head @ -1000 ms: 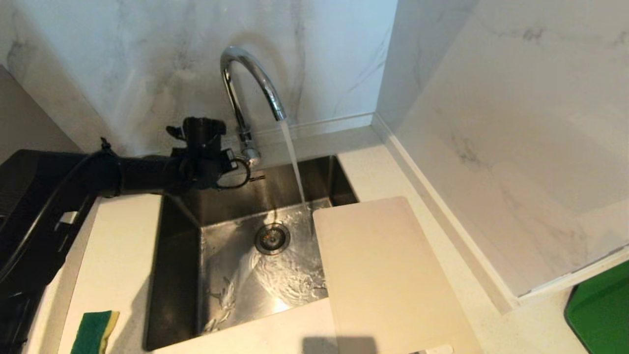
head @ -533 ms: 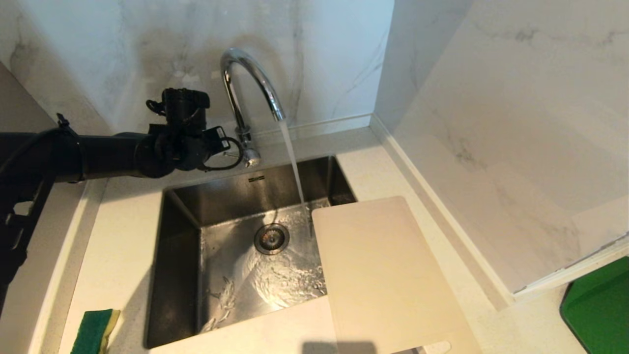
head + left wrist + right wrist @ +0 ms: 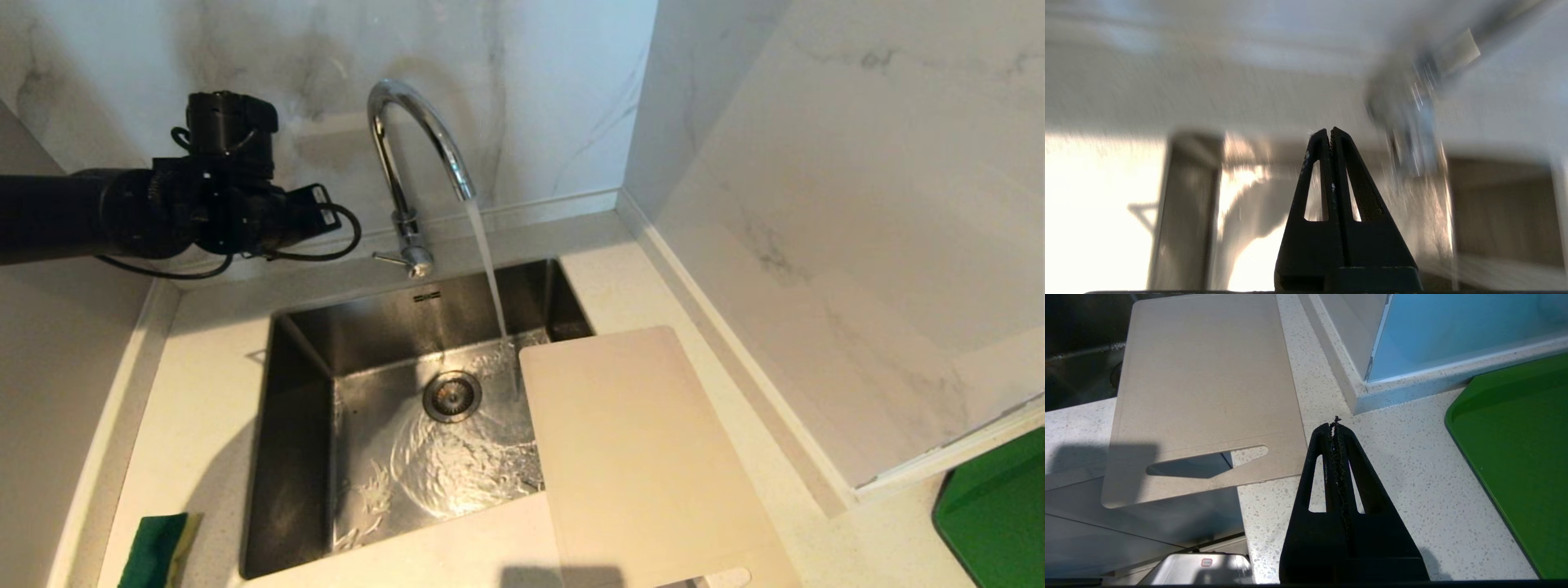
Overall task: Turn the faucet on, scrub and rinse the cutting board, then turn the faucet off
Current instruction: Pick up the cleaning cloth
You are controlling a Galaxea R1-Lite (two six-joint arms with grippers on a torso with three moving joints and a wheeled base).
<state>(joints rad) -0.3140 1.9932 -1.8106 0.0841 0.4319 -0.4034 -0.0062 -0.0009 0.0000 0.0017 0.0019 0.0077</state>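
Faucet (image 3: 416, 147): running, stream falling into the sink (image 3: 302, 457) beside the cutting board's far edge.
Cutting board (image 3: 645, 457): bridging the sink's right rim and the surface, probably staged for rinsing.
Left claw (image 3: 1329, 131): clenched, empty, left of the faucet, clear of its lever.
Right claw (image 3: 1336, 425): clenched, empty, hovering near the board's slotted end.

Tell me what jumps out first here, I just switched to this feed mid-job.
The faucet at the back of the sink is running, its stream falling just beside the far edge of the cutting board, which lies partly over the sink's right side. The left gripper hangs shut in the air to the left of the faucet, holding nothing. A green sponge lies on the counter at the sink's near left.
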